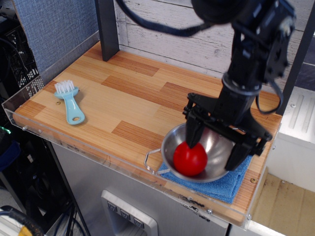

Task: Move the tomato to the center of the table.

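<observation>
1. Only one view: observation.image, looking down on the counter (123,105) from the near side. Light and reddish-brown planks with a clear acrylic rim.

2. Tomato (190,158): glossy red ball sitting inside a steel bowl (216,147) at the near right end of the counter. The bowl rests on a folded blue cloth (216,183) near the right corner. So the tomato is well away from the middle of the counter.

3. Claw (215,147): black, spread wide and gripping nothing. One finger hangs at the bowl's far left rim, just above the tomato; the other is over the bowl's right side, above the cloth edge. The tomato lies toward the left finger, not midway between the two. Whether the left fingertip touches the tomato cannot be told.

4. Also present: a pale blue brush (70,103) with white bristles, far left, well apart from everything else. A dark post (107,27) stands at the far edge.

5. Step in hand, as judged: the approach for the pick. No grasp yet.

6. Next move, as judged: shift the claw a little left to centre it on the tomato, lower into the bowl, then close. The risks are a finger catching the bowl rim or the smooth ball rolling off the pads.
</observation>
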`<act>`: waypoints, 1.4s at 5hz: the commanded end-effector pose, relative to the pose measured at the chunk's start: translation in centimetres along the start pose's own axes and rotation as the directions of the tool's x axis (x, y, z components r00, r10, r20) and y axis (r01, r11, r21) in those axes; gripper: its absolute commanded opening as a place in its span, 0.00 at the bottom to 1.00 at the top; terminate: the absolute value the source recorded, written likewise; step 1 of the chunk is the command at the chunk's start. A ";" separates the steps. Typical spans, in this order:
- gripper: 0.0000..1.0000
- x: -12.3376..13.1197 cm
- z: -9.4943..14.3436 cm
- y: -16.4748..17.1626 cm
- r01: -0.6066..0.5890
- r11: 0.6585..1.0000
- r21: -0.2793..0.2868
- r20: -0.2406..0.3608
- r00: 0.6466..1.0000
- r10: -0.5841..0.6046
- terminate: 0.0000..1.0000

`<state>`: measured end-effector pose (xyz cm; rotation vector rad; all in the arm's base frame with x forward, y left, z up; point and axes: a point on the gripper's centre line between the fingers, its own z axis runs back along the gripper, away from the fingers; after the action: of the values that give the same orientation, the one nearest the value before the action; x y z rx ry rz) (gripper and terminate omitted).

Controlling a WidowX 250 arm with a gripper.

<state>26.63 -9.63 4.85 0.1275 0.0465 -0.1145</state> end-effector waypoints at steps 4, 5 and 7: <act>0.00 0.4 -1.8 3.2 0.012 0.999 0.030 -0.021 1.000 -0.011 0.00; 0.00 0.4 -0.9 3.3 0.029 0.999 0.017 -0.011 1.000 -0.029 0.00; 0.00 0.7 5.5 9.1 -0.003 0.994 -0.113 0.126 0.992 0.017 0.00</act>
<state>28.57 -1.31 10.19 0.0056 -0.0138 -0.0930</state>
